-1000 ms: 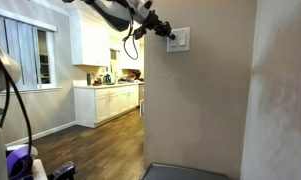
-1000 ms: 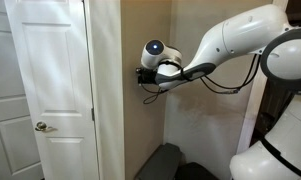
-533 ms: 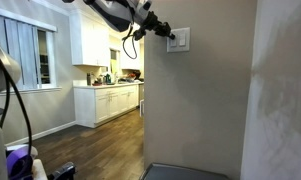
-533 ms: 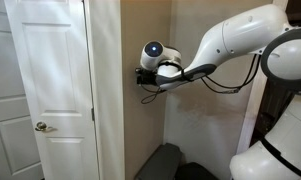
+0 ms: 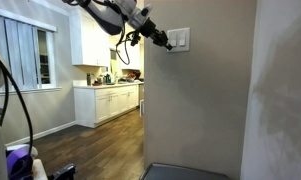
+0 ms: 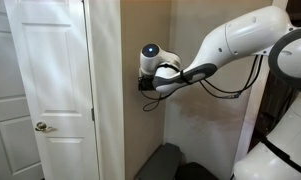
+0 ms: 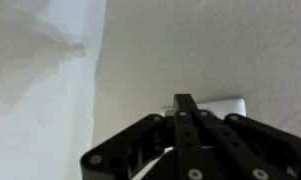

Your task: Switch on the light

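Note:
A white light switch plate (image 5: 179,39) is on the beige wall, high up. My gripper (image 5: 166,43) is shut, its fingertips pressed together at the plate's near edge. In the wrist view the shut fingers (image 7: 184,104) cover most of the white plate (image 7: 230,104); the switch lever itself is hidden. In an exterior view the gripper (image 6: 143,84) is against the wall corner, and the plate is out of sight there.
A white door (image 6: 45,90) with a lever handle stands beside the wall corner. A kitchen with white cabinets (image 5: 108,104) lies beyond. A dark raised block stands on the floor below. The beige wall (image 5: 205,110) is right in front of the arm.
The arm has drawn back slightly and shifted left in an exterior view; the gripper tip sits a little lower and further from the plate's middle. The gripper stays shut.

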Motion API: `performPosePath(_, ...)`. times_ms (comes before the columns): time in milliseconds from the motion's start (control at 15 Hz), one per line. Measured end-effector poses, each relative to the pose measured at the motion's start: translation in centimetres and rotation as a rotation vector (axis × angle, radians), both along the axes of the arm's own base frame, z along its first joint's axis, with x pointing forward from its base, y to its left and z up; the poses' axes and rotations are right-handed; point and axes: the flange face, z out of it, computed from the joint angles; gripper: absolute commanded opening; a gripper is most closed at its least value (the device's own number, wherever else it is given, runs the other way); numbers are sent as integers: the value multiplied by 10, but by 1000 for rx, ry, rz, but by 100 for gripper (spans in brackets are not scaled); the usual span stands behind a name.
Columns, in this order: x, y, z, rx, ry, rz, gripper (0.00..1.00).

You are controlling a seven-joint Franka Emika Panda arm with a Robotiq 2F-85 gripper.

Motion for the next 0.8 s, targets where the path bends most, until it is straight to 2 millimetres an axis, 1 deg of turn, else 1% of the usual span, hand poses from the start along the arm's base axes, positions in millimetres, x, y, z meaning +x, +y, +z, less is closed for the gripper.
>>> performPosePath(267, -16, -8, -21, -19, 157, -52, 0)
performPosePath(400, -22, -11, -27, -19, 200, -58, 0)
performPosePath(600, -26, -14, -31, -12, 233, -53, 0)
performPosePath(667, -26, -15, -32, -12, 239, -52, 26)
performPosePath(733, -27, -15, -33, -10, 245, -51, 3)
performPosePath(800, -26, -15, -33, -10, 246, -51, 8)
